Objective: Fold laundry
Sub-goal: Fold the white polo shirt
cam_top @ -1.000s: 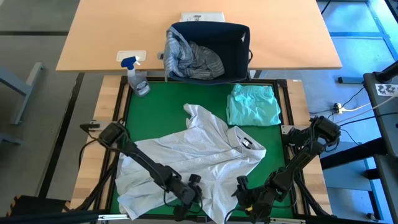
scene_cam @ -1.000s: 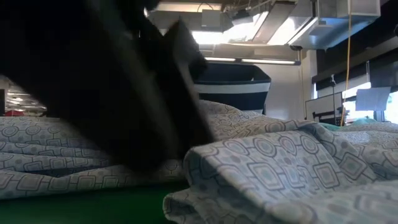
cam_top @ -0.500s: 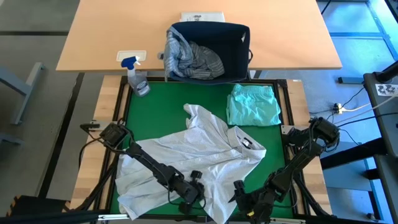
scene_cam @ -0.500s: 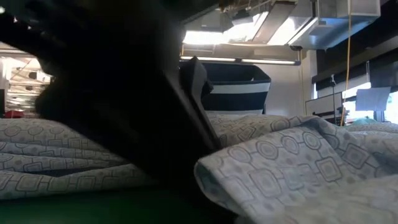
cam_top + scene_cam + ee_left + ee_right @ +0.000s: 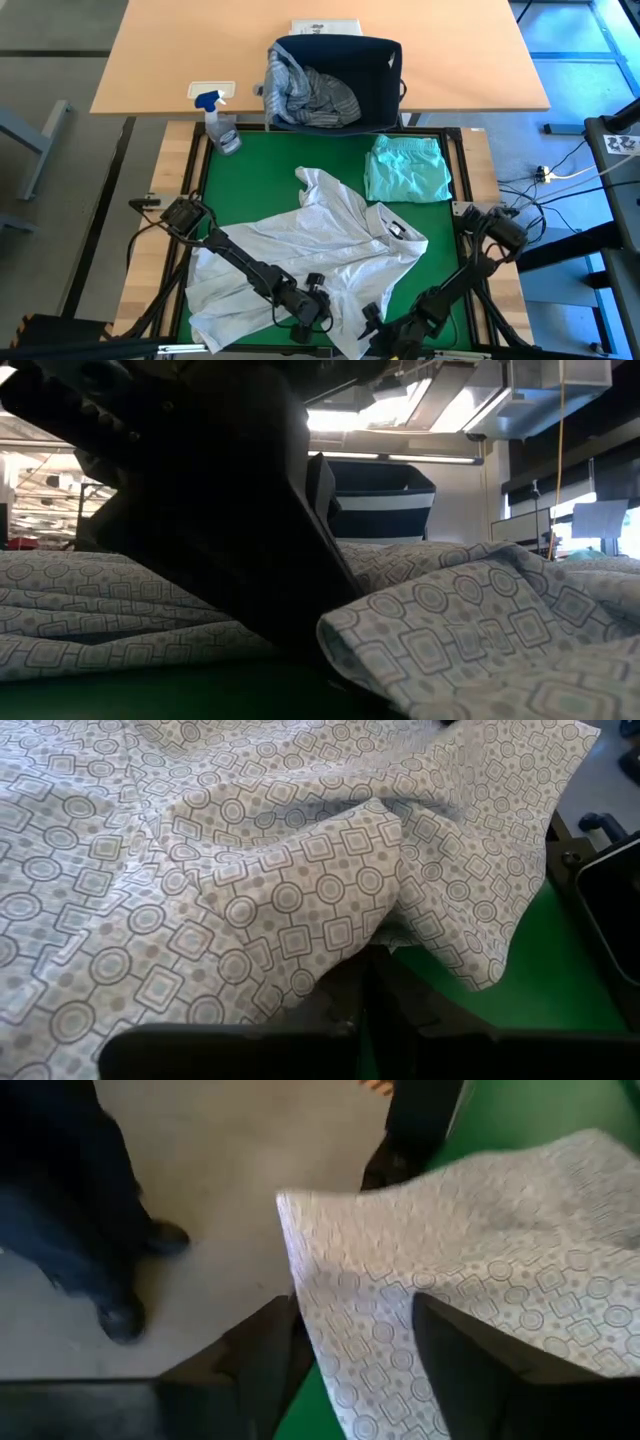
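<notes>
**Two grippers at the near hem of the white t-shirt**

We saw the white t-shirt (image 5: 320,255) spread crumpled on the green mat (image 5: 260,160), the left gripper (image 5: 318,312) pinched shut on its near edge, and the right gripper (image 5: 352,1350) part open around a corner of the hem. If only one layer was caught, we judged the cloth could slip or bunch when lifted.
</notes>
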